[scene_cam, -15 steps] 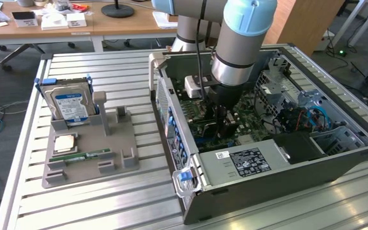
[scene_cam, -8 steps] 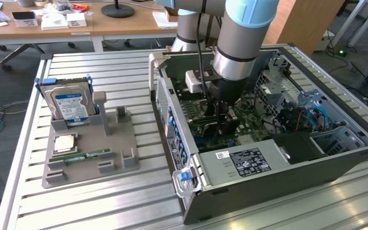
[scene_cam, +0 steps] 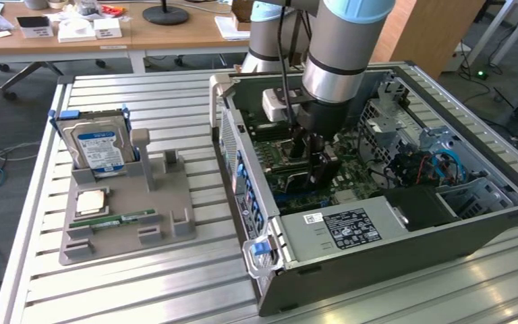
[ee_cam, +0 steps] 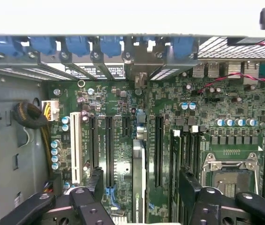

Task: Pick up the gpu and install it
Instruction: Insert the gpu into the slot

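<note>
We see an open computer case (scene_cam: 394, 223) lying on its side on the slatted metal table (scene_cam: 133, 297), with the arm reaching down into it. Inside lies the green motherboard (ee_cam: 123, 154), with its long black expansion slots (ee_cam: 108, 150), a white slot (ee_cam: 75, 147), and an empty CPU socket (ee_cam: 228, 176) off to one side of the jaws. The gripper (ee_cam: 139, 201) hangs just over the board with its jaws spread wide apart. Between them, seen edge-on, stands the gpu (ee_cam: 139, 180), upright in line with the slots and reaching toward the case's rear bracket wall; neither black finger (ee_cam: 87, 204) appears to touch it. A power supply (scene_cam: 344, 229) with a black label sits in the case corner, away from the jaws.

Well apart from the gripper, outside the case, a grey parts holder (scene_cam: 129, 216) carries a hard drive (scene_cam: 97, 150) standing upright in blue rails, a CPU (scene_cam: 92, 201) lying flat, and a narrow green RAM stick (scene_cam: 124, 220).
</note>
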